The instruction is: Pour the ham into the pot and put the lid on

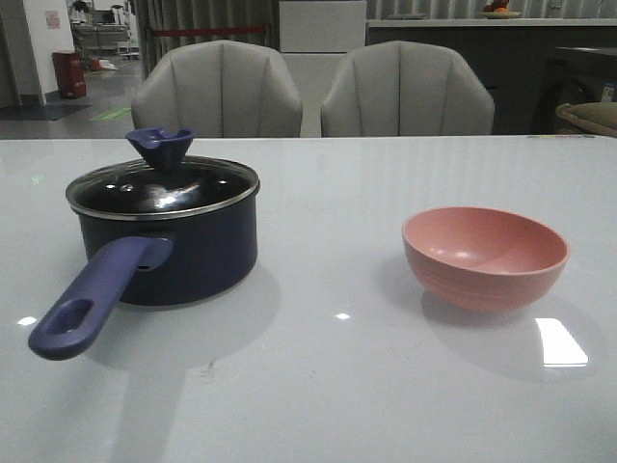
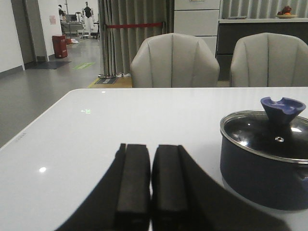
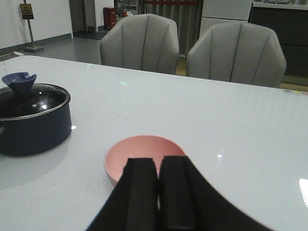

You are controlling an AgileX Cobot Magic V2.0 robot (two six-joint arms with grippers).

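Nearest your lens in each wrist view are the black fingers: the left end effector point(image 2: 150, 187) has its two pads drawn together with only a thin seam between them, gripping nothing, and the right end effector point(image 3: 159, 192) stands the same way, narrow and empty. Neither arm appears in the front view.

Ahead of the left end effector and off to one side, well apart from it, you see the pot point(image 1: 183, 249) standing upright on the white counter point(image 1: 328, 386). On its rim sits the lid point(image 1: 162, 188), level, blue knob uppermost. Its long handle point(image 1: 96, 299) points toward the robot.

Just beyond the right end effector's fingertips lies the pink bowl point(image 3: 144, 154), upright, its near edge hidden behind the fingers. You cannot tell where the ham is; the bowl's visible interior looks bare. Beyond the counter stand two grey chairs point(image 1: 308, 92).
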